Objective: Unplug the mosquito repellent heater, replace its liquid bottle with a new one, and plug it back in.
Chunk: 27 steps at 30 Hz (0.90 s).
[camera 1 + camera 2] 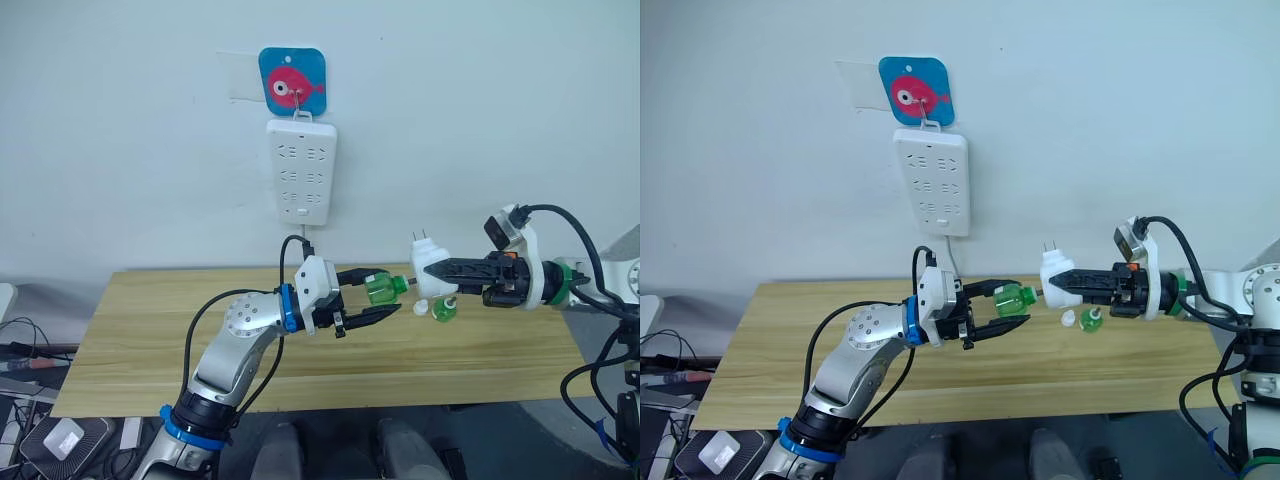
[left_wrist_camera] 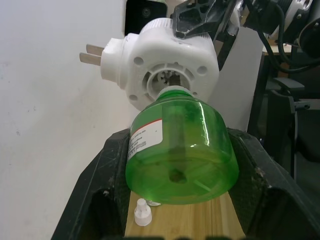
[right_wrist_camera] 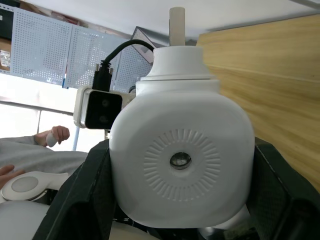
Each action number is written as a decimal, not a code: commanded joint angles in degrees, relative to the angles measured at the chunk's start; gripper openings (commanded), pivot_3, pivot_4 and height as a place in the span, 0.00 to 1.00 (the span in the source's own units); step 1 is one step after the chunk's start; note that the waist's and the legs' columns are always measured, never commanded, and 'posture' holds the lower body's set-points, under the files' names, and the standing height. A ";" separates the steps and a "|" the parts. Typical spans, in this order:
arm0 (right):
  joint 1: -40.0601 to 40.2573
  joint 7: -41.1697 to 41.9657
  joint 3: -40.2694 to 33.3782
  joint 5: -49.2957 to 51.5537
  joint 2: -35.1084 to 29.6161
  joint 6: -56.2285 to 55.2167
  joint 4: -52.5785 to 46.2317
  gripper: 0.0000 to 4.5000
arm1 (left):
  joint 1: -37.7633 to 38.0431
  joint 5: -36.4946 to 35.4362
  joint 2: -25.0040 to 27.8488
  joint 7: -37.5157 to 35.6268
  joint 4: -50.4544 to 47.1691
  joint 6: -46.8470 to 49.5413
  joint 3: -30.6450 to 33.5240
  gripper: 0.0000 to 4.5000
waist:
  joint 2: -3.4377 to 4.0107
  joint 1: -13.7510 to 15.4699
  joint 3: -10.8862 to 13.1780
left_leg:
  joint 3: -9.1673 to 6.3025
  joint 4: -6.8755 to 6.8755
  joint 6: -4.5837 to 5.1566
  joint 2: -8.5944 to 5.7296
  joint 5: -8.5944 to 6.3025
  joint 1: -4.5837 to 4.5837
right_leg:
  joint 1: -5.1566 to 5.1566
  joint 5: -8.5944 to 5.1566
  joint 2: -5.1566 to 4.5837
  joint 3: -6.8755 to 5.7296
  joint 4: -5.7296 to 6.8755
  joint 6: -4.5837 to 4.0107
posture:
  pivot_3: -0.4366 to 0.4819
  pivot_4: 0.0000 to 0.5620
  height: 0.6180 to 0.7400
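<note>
The mosquito repellent heater (image 1: 430,264) is unplugged and held in the air above the counter (image 1: 150,340), clamped between the two black fingers of the right hand (image 1: 447,270); its two metal prongs point upward and its round vent faces the right wrist camera. The left hand (image 1: 385,296) is closed on a green liquid bottle (image 1: 383,288), gripped by its body with the neck aimed at the heater; in the left wrist view the bottle's neck meets the round opening in the heater's underside (image 2: 170,80), though whether it is seated inside cannot be told. The two hands face each other above the middle of the counter, the left from the robot's left and the right from its right, with bottle and heater between them.

A second green bottle (image 1: 443,309) stands on the counter just below the right hand; a small white cap (image 1: 422,306) lies beside it. On the wall behind, a white power strip (image 1: 299,170) hangs upright from a hook on a blue tile with a red fish (image 1: 292,82); its sockets are unoccupied and its cable drops toward the counter.
</note>
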 commanded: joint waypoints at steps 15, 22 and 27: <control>1.99 -1.12 3.33 7.74 -4.27 -4.44 -4.79 0.66 | -3.25 -0.38 -0.04 -1.26 0.48 -1.72 0.30 0.50 | 0.00 0.00 0.00 | 0.01 0.01 0.00 0.01 0.00 0.00 | -0.01 0.00 0.00 0.00 0.00 0.00 | 0.40 0.29 1.00; 1.28 -2.42 5.05 10.01 -4.53 -6.15 -5.05 0.66 | -2.57 -0.08 0.38 -2.07 -0.42 -1.58 -1.35 0.50 | 0.00 0.00 0.00 | 0.01 0.00 0.00 0.01 0.00 -0.01 | -0.01 0.00 0.01 0.00 0.00 0.00 | 0.40 0.29 1.00; 1.19 -3.67 6.08 11.05 -4.72 -7.45 -6.32 0.66 | -2.87 0.28 0.06 -2.02 -0.02 -1.76 -1.71 0.50 | 0.00 0.00 0.00 | 0.01 0.01 0.00 0.01 0.00 -0.01 | -0.01 0.00 0.00 0.00 0.01 0.00 | 0.40 0.28 1.00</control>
